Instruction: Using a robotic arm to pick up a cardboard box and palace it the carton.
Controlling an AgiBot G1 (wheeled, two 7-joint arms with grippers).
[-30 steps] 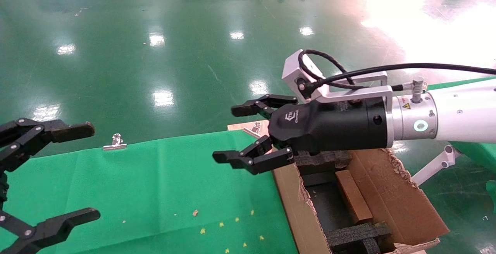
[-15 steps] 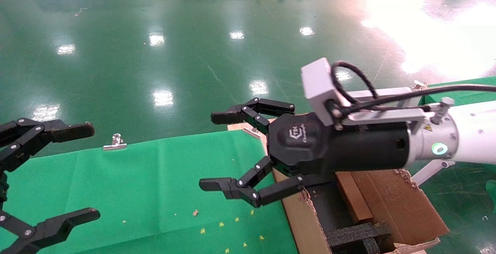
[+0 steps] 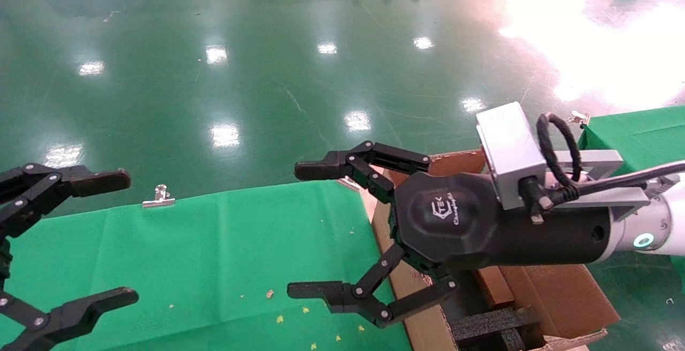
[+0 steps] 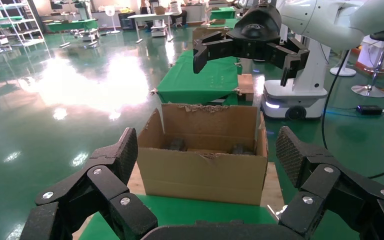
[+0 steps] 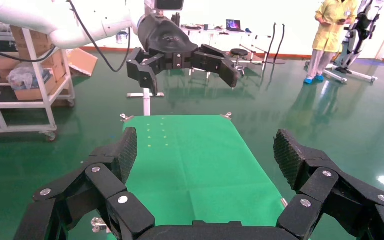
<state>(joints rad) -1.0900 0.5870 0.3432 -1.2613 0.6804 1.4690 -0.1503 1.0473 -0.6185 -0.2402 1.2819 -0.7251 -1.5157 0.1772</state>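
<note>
The small cardboard box point(image 3: 495, 287) lies inside the carton point(image 3: 562, 297) at the right end of the green table, mostly hidden under my right arm. My right gripper point(image 3: 306, 229) hangs open and empty above the carton's left wall, pointing left over the green cloth point(image 3: 214, 244). In its wrist view the right gripper point(image 5: 205, 155) holds nothing, with only cloth below. My left gripper point(image 3: 118, 238) is parked open at the left edge. From its wrist, the left gripper point(image 4: 207, 152) faces the carton point(image 4: 202, 170), with the right gripper point(image 4: 250, 42) high above it.
Black foam blocks point(image 3: 492, 321) sit in the carton's near end. A metal clip point(image 3: 159, 197) holds the cloth at the far edge, and small yellow marks point(image 3: 321, 313) dot its near part. A second green table point(image 3: 631, 131) stands at right. Shiny green floor surrounds everything.
My right gripper has drawn back toward the right and nearer, rolling so its camera block swung right, and its fingers have stayed wide open. The cardboard box stays in the carton. The left gripper is still.
</note>
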